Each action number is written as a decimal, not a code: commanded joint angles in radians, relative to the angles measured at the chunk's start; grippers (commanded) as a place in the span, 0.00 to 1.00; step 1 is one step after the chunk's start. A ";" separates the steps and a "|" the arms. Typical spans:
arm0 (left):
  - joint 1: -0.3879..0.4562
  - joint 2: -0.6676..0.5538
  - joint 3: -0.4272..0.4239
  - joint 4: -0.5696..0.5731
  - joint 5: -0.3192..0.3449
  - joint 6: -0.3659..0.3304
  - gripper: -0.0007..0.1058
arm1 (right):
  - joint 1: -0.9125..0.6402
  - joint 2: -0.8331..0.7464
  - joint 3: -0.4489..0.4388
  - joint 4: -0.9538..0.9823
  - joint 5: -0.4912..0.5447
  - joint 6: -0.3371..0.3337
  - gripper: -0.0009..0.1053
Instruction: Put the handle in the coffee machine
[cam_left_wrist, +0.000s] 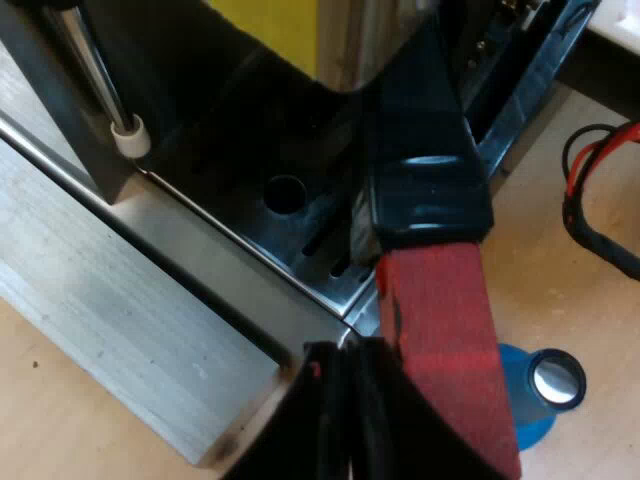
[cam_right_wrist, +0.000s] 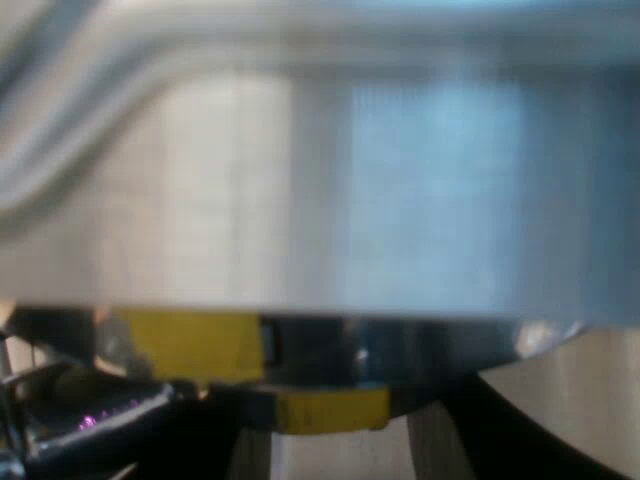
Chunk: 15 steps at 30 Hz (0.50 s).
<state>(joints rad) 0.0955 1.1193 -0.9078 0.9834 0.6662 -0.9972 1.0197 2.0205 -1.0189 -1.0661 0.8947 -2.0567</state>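
Observation:
The holder's dark handle (cam_left_wrist: 425, 150) reaches out from under the espresso machine (cam_left_wrist: 350, 40), over the drip tray (cam_left_wrist: 300, 240). Its red end (cam_left_wrist: 445, 340) points toward me. My left gripper (cam_left_wrist: 345, 420) sits just below the tray's corner. Its fingers are shut together and lie against the side of the red end, not around it. My right gripper (cam_right_wrist: 330, 450) hangs very close to a brushed metal face of the machine (cam_right_wrist: 350, 200), above yellow patches (cam_right_wrist: 190, 345).
A blue tamper (cam_left_wrist: 520, 425) with a round metal face lies on the wooden table beyond the red end. The steam wand (cam_left_wrist: 100, 80) hangs beside the drip tray. A grey board (cam_left_wrist: 120, 320) lies along the machine's base.

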 joint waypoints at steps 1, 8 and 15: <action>-0.001 0.004 0.002 0.009 0.054 -0.066 0.01 | -0.009 -0.140 -0.025 -0.074 -0.003 -0.013 0.35; -0.091 0.005 0.002 0.025 0.060 -0.105 0.01 | -0.009 -0.140 -0.025 -0.074 -0.003 -0.013 0.35; -0.221 0.005 0.002 0.037 -0.036 -0.161 0.01 | -0.009 -0.140 -0.025 -0.073 -0.003 -0.013 0.35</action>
<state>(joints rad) -0.0856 1.1249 -0.9128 0.9773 0.5670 -1.1291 1.0197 2.0205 -1.0133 -1.0790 0.9329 -2.0645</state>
